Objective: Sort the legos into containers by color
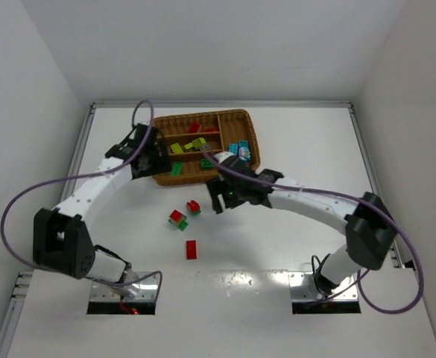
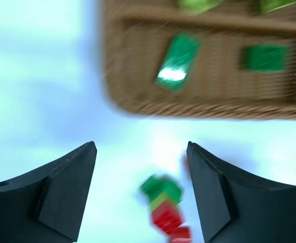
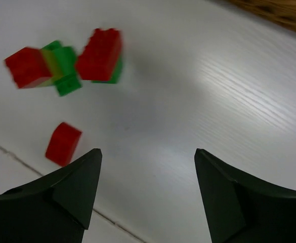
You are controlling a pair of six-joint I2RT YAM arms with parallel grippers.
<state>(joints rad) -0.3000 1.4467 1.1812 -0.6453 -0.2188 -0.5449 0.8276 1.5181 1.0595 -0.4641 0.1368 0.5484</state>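
Wicker tray sits at the far middle of the table: three long slots running left-right and one cross slot at its right end.

Contents from the top view:
- far slot: red bricks, count too small to tell
- middle slot: yellow-green bricks
- near slot: green bricks, two of them, confirmed in the left wrist view, which is blurred
- cross slot: cyan bricks, a few bunched at its near end

Colours look unmixed in each slot as far as I can see.

Unsorted pieces lie on the table in front of the tray, well apart from it:
- red-on-green stack
- red, yellow-green and green stack just beside it
- single red brick nearer the arm bases, apart from both

Left gripper hangs over the table at the tray's near-left corner. Its fingers are spread and nothing is between them. Right gripper hangs above bare table just right of the two stacks. Its fingers are also parted and it touches no brick.
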